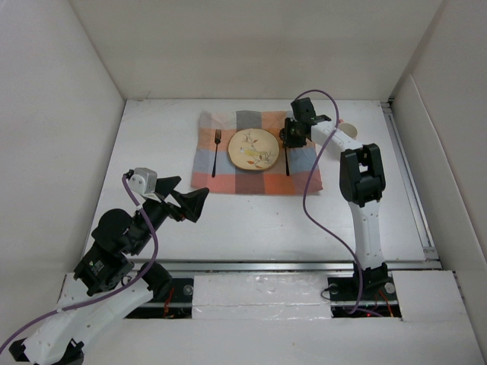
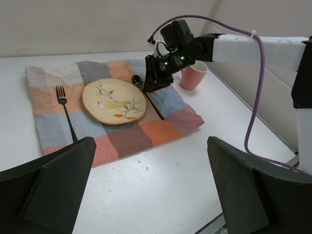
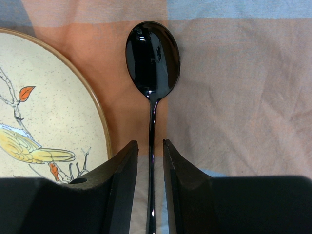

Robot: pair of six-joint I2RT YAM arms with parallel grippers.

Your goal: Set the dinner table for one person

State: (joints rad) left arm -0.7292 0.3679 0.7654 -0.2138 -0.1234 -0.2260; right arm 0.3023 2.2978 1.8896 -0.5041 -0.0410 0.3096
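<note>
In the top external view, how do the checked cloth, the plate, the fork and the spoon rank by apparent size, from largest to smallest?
1. checked cloth
2. plate
3. fork and spoon: unranked. Both are similar slim shapes, and the right pincer hides the spoon's bowl.

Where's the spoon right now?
In the top view the spoon lies on the checked cloth just right of the plate, its handle between the fingers of the right end effector.

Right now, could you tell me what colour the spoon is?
The spoon is glossy black, bowl and handle alike; the right wrist view shows it best.
</note>
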